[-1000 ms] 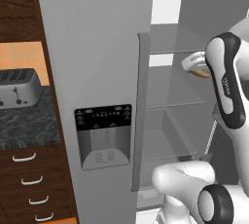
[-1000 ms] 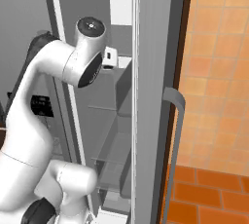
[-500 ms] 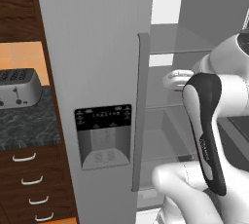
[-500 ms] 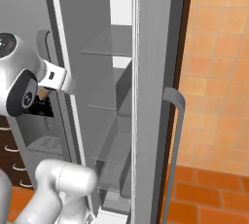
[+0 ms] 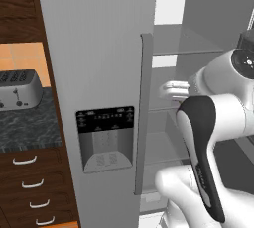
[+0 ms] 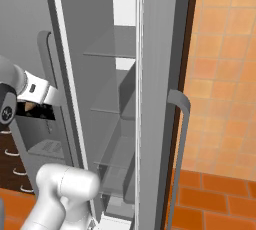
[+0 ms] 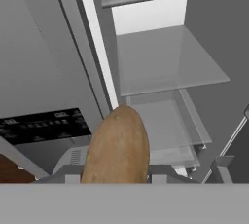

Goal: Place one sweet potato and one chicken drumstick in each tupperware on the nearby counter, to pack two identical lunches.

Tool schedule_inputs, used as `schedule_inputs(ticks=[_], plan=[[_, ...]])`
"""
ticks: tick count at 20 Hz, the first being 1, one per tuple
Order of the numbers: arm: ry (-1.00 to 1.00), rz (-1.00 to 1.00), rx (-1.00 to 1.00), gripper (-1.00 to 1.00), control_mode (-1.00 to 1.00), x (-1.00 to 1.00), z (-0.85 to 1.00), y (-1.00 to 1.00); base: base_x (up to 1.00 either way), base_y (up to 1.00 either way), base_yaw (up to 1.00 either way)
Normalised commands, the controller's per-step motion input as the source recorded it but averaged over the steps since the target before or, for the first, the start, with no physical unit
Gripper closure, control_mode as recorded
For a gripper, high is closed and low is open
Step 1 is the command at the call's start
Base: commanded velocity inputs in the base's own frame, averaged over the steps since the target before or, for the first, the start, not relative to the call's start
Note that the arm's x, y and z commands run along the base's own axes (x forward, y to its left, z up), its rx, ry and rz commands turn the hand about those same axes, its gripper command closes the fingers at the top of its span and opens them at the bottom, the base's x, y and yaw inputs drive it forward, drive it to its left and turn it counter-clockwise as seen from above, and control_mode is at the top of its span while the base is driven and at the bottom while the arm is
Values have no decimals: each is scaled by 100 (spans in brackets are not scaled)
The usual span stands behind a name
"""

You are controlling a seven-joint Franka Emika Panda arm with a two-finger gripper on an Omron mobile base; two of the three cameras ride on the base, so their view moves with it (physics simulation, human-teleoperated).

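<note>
My gripper (image 7: 116, 178) is shut on a brown oblong sweet potato (image 7: 116, 145), which stands up between the fingers in the hand view. In the right base view the gripper (image 6: 38, 110) hangs in front of the fridge's closed left door, with a bit of the sweet potato (image 6: 29, 107) showing at it. From the left, my white hand (image 5: 173, 89) sits just right of the door handle. The counter (image 5: 25, 125) lies at the far left over dark drawers. Both tupperware and the chicken drumstick are out of view.
A tall grey fridge stands ahead, its right door (image 6: 165, 74) swung open onto bare glass shelves (image 7: 165, 62). The closed left door carries a dispenser panel (image 5: 105, 138) and a long handle (image 5: 144, 113). A silver toaster (image 5: 17, 89) stands on the counter.
The arm has swung out of the fridge compartment to the left and lower, carrying the sweet potato from the shelves to in front of the closed door. The grip stayed shut.
</note>
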Motion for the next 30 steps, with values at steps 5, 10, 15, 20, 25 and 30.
schedule_inputs(ticks=[5, 10, 15, 20, 25, 30], plan=[[0, 0, 0, 100, 100, 0, 0, 0, 0, 20, 0], [0, 0, 0, 100, 100, 0, 0, 0, -4, 97, 0], [0, 0, 0, 100, 100, 0, 0, 0, -11, 100, 0], [0, 0, 0, 100, 100, 0, 0, 0, -16, 100, 0], [0, 0, 0, 100, 100, 0, 0, 0, -13, 100, 0], [0, 0, 0, 100, 100, 0, 0, 0, -3, 100, 0]])
